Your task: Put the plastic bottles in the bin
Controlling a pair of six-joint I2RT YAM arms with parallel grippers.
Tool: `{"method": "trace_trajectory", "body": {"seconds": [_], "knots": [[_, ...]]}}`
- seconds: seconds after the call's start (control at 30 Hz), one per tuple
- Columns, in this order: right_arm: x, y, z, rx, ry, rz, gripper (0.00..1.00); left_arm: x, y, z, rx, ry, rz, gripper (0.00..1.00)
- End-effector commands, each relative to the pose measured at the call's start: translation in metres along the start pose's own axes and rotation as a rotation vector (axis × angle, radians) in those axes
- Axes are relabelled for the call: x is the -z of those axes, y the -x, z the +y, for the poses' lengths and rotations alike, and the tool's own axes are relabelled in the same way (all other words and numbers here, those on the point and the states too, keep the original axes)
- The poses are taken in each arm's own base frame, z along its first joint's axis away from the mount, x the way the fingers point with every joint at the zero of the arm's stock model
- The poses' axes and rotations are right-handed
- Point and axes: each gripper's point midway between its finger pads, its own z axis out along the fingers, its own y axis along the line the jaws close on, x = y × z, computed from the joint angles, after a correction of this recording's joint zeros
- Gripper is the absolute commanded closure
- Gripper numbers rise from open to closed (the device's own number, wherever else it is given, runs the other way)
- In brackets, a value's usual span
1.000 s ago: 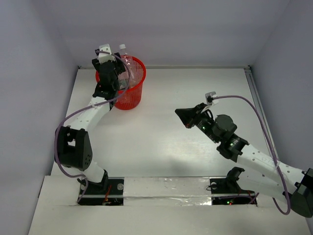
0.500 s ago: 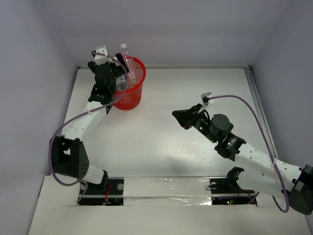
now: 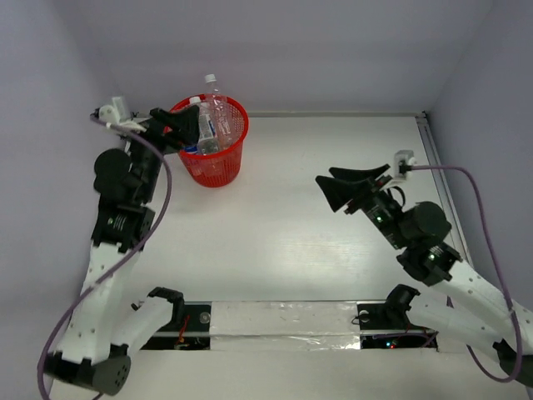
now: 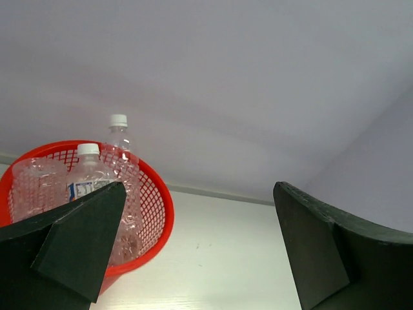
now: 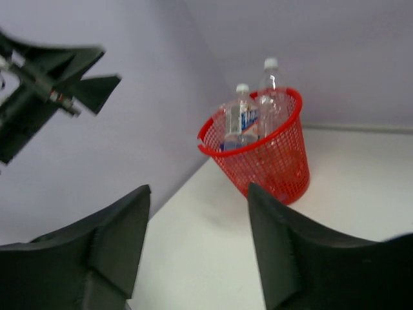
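The red mesh bin point(image 3: 218, 158) stands at the table's far left corner. Clear plastic bottles point(image 3: 213, 117) stand upright inside it, white caps poking above the rim. In the left wrist view three bottles point(image 4: 118, 152) show inside the bin point(image 4: 157, 206). My left gripper point(image 3: 187, 129) hangs open and empty just left of the bin's rim; its fingers point(image 4: 80, 239) frame bare table. My right gripper point(image 3: 325, 177) is open and empty above the table's middle right, pointing toward the bin point(image 5: 274, 158) and the bottles point(image 5: 242, 119). No bottle lies on the table.
Grey walls close in the table on the left, back and right. The left arm point(image 5: 45, 84) shows in the right wrist view, raised beside the left wall. Both arm bases sit at the near edge at either end of a taped strip point(image 3: 283, 321).
My left gripper has drawn back to the left from over the bin, with its jaws spread wide. My right gripper has opened from shut and shifted a little to the right.
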Motion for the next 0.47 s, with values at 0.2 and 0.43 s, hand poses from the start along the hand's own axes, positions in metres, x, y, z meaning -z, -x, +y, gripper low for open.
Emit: {"method": "trace_trajectory", "body": {"seconds": [0.2,0.43], "knots": [[0.062,0.087,-0.003,0.037,-0.106,-0.213,0.21,0.089,-0.013,0.031,-0.075,0.111,0.069,0.01],[0.063,0.085,-0.010,0.032,-0.139,-0.212,0.21,0.098,-0.034,0.037,-0.100,0.100,0.127,0.01]]}}
